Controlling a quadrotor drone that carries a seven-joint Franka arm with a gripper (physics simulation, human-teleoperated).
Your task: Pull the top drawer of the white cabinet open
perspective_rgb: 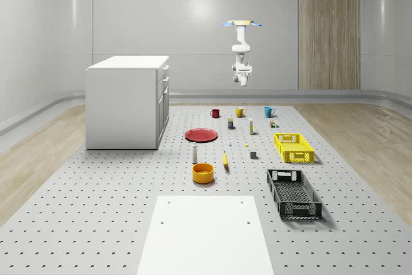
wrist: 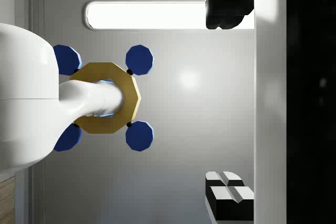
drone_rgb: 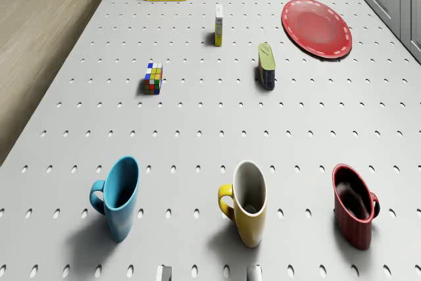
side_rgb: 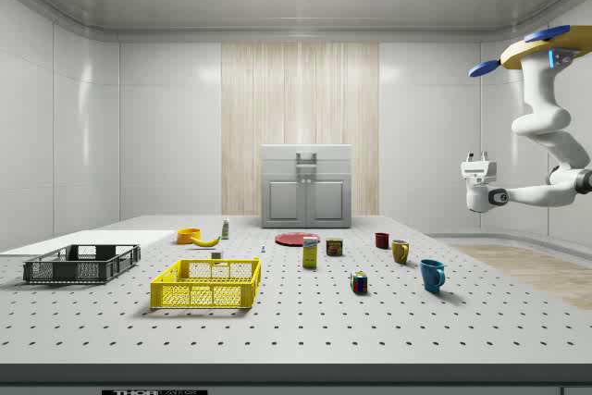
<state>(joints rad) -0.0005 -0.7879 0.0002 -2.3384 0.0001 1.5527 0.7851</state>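
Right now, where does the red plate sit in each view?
Whole-scene view: red plate on the table, on this view's right of the white cabinet.
Side view: red plate on the table, before the cabinet's doors.
Drone view: red plate near the cabinet's front, past the red mug.
Shared landmark: the white cabinet.

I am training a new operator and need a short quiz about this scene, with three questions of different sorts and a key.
1. True or false: the yellow quadrotor drone hovers in the air, and its tool is apart from the white cabinet.
2. Three ceramic mugs stand in a row. Which one is in the middle? A blue mug; B yellow mug; C red mug.
3. How many plastic crates stand on the grey perforated table, and in which colours?

Key: 1 true; 2 B; 3 two, a yellow crate and a black crate.
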